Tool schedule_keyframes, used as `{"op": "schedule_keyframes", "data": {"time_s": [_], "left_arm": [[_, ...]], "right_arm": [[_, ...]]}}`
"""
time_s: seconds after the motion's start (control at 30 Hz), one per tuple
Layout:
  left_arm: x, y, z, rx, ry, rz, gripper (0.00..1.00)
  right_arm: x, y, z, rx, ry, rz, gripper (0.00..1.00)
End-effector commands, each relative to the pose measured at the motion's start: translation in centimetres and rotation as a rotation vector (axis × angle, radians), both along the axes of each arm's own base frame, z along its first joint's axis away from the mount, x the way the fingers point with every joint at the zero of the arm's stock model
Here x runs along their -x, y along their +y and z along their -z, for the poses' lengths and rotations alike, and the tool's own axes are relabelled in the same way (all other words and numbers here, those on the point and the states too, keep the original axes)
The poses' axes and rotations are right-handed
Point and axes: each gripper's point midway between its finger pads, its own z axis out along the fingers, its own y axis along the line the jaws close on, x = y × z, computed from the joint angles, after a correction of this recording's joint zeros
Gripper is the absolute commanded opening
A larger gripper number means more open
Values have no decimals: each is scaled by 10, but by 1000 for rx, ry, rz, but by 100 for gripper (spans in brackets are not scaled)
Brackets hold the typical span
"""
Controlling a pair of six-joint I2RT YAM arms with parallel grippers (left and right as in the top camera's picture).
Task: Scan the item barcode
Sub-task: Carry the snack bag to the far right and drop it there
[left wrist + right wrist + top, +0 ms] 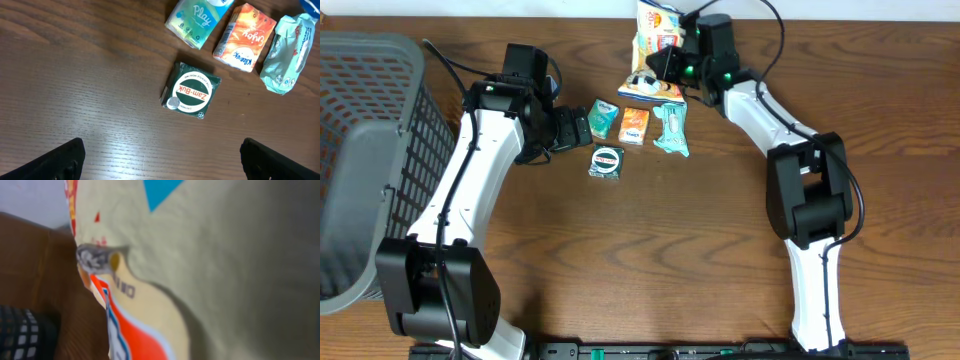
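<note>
Filling the right wrist view, the bag [225, 255] sits so close that its print is a blur of cream, orange and blue, and we can find no barcode on the face shown. It is at the far edge of the table [75, 75], above the row of small packs. The right gripper [668, 62] is pinched nearly closed, and we judge that it has the bag by an edge, though its fingers are hidden. That thin grip on slick film is our main worry, because the bag could slide out. It could also sag and crease across the code, or brush the packs beneath it. We see no scanner, so we cannot tell which way the code should face. The left gripper [162, 162] is spread wide and holds nothing, hovering well above the table short of the tin. If it reaches in early, it could nudge the tin or the packs. As for writing, the wipes pack [286, 52] has print too small to read. The orange pack [244, 37] carries script that looks like Kleenex, the green pack [197, 20] says "Play", and the tin [191, 91] reads "Zam-Buk".
</note>
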Motion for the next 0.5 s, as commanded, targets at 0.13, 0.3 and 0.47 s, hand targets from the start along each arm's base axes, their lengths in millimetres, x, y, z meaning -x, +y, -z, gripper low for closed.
{"op": "schedule_keyframes", "data": {"time_s": [0.13, 0.3, 0.47], "left_arm": [[-2, 2, -2, -11, -6, 3, 98], [-2, 2, -2, -11, -7, 3, 97], [-2, 2, -2, -11, -6, 3, 98]], "right_arm": [[-5, -2, -18, 105, -82, -33, 1], [-9, -14, -17, 137, -93, -26, 1], [-26, -72, -29, 150, -45, 63, 1]]}}
